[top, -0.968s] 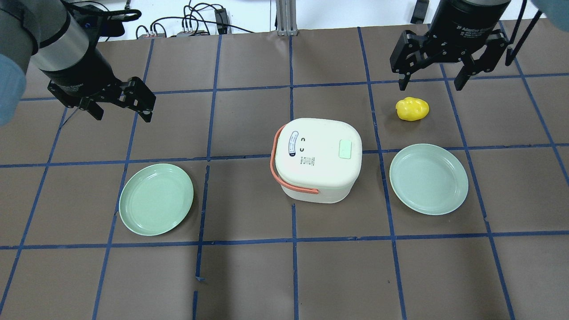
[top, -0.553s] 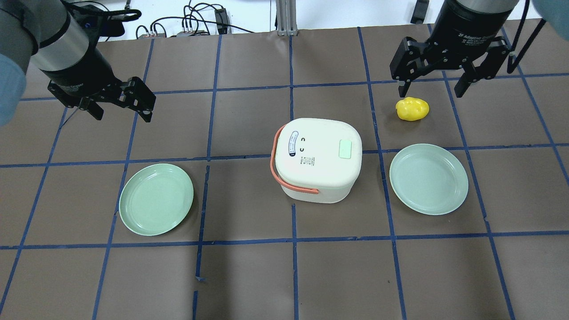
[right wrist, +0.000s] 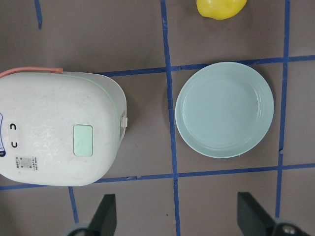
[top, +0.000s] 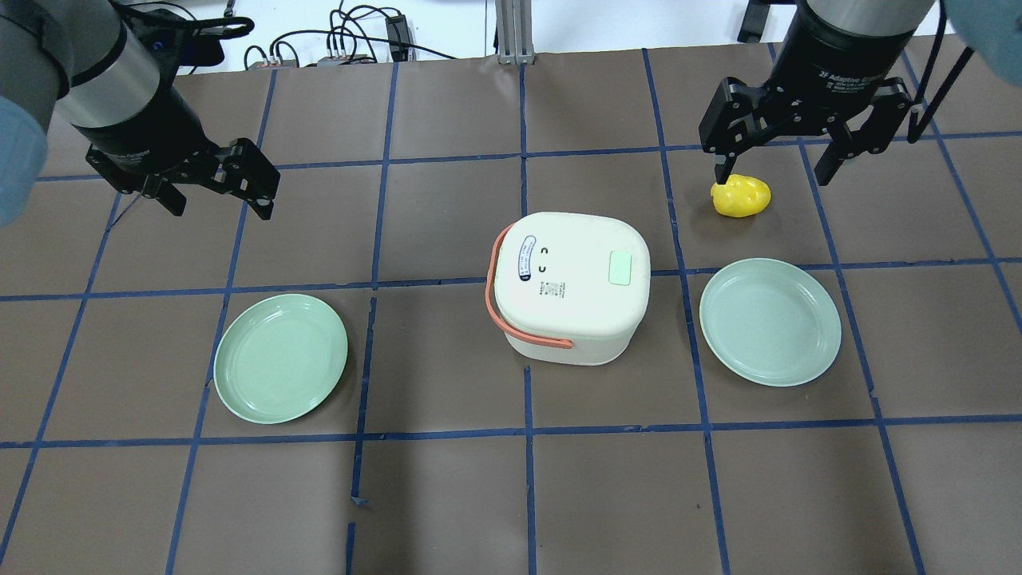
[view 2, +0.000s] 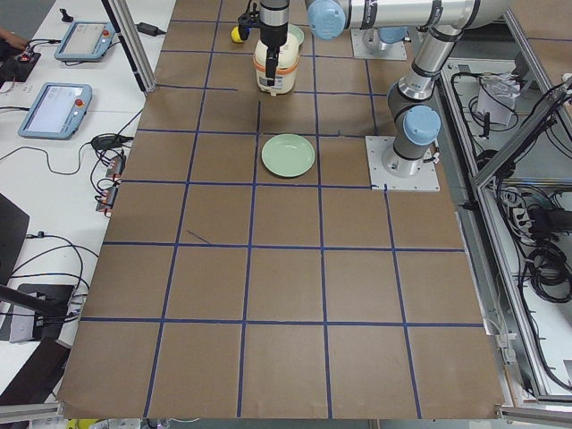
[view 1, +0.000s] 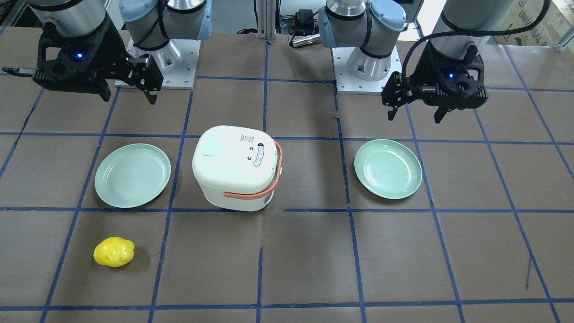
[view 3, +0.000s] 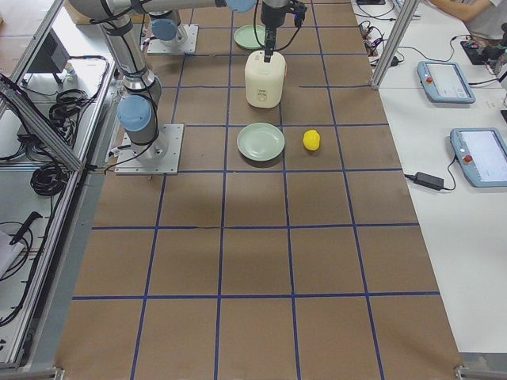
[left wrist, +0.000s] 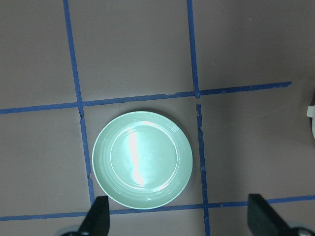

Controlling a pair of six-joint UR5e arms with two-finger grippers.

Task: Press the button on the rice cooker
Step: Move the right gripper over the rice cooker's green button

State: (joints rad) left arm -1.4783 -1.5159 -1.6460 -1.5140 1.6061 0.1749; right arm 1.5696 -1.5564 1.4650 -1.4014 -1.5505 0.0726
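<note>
- Tabletop point(view 1: 305, 269) nearest me, on the operators' side, is brown and ruled into squares with blue tape. A lumpy yellow fruit point(view 1: 114, 252) lies alone there, towards the robot's right.
- Further in, at about the middle of the table, the rice cooker point(view 1: 233, 170) stands upright with its lid down. It is white, and its orange handle point(view 1: 251, 194) is folded down around the side towards the robot's left.
- The button point(view 1: 210, 148) is a pale green rectangle on top of the lid, on the side towards the robot's right. Nothing is touching it.
- Two pale green plates flank the cooker, each apart from it. The right plate point(view 1: 132, 175) sits between the cooker and the fruit's side of the table. The left plate point(view 1: 388, 168) sits off the handle side.
- Beyond the plates, the right gripper point(top: 773, 176) hangs in the air above the table with its jaws spread wide, holding nothing. From overhead, one fingertip lines up with the fruit's edge, but the gripper is raised well clear of it. Its wrist camera looks down on the cooker lid, the right plate and the fruit.
- The left gripper point(top: 219, 209) is also raised, with its fingers parted and empty. It hangs beyond the left plate, well apart from the cooker.
- Farthest back, the two arm bases are bolted to white mounting plates point(view 1: 367, 85) at the table's far edge.
</note>
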